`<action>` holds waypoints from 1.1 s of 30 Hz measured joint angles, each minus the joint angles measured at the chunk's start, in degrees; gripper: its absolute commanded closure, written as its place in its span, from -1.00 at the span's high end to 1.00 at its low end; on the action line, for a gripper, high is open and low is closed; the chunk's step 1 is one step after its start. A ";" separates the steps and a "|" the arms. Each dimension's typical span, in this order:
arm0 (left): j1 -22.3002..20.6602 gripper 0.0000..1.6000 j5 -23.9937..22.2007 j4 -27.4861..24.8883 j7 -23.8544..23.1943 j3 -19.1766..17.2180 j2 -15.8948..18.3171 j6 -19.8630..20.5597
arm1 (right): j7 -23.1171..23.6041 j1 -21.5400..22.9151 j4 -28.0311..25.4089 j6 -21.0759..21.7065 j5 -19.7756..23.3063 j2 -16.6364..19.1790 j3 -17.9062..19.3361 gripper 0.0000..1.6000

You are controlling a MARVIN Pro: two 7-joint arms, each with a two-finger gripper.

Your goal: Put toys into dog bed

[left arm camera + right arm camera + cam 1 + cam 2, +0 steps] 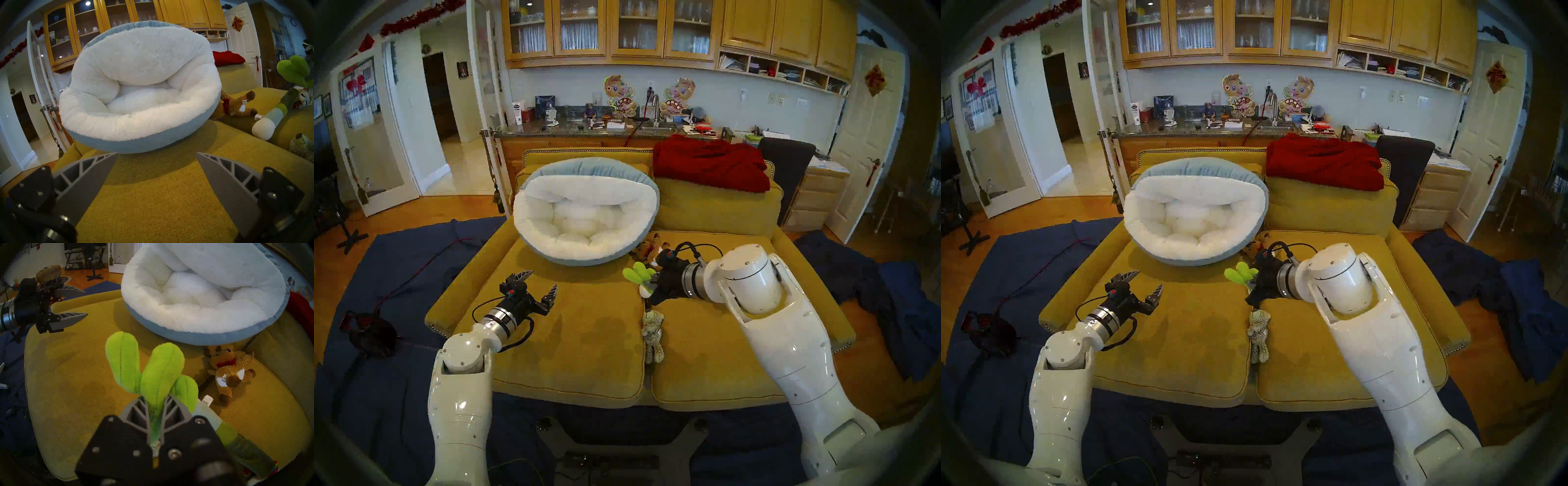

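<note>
We are holding the bright green plush cactus [149, 372] in the right gripper [155, 405], its jaws pinched shut on the narrow base, and it is hanging above the mustard-yellow sofa cushion [585, 322], just short of the large round dog bed with white fleece inside and a pale blue outside [585, 210]. The long axis is running straight out from the jaws, lobes fanning toward the bed's near rim. The grip is sitting low on soft stuffing — we are judging that the toy could wobble or slip free. The bed is leaning against the sofa back, so a toy released too early could strike the raised rim and roll onto the cushion.

Beside the bed, the brown knitted plush animal [229, 372] and the long white-blue-green plush tube [271, 118] are lying on the cushion, and the grey spotted plush cub [653, 331] is lying in the seam between cushions. The left gripper [539, 288] is hovering with jaws spread wide — empty.
</note>
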 measured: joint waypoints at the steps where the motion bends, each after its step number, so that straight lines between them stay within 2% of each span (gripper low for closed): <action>1: -0.08 1.00 0.00 -0.01 0.04 0.02 0.00 0.00 | 0.08 0.01 -0.04 0.07 -0.03 -0.03 -0.18 -1.00; 9: -2.06 1.00 -1.25 -2.29 -0.36 0.40 0.00 0.83 | 1.01 -0.17 -0.22 0.39 -0.40 -0.36 -2.21 -1.00; 15: -3.69 1.00 -3.62 -5.60 -2.02 0.01 -0.01 3.72 | 1.29 -0.54 -0.16 0.17 -0.65 -0.62 -3.31 -1.00; 21: -4.79 1.00 -6.72 -9.19 -4.50 -0.86 0.10 8.73 | 1.12 -0.95 -0.12 -0.04 -0.92 -0.82 -3.55 -1.00; 26: -5.18 1.00 -9.26 -11.06 -7.28 -1.59 0.39 14.40 | 0.69 -1.54 -0.32 -0.54 -0.92 -0.87 -2.95 -1.00; 33: -5.34 1.00 -11.59 -12.27 -10.69 -2.21 0.93 21.54 | -0.02 -3.11 -1.57 -3.29 0.14 -0.91 -1.18 -1.00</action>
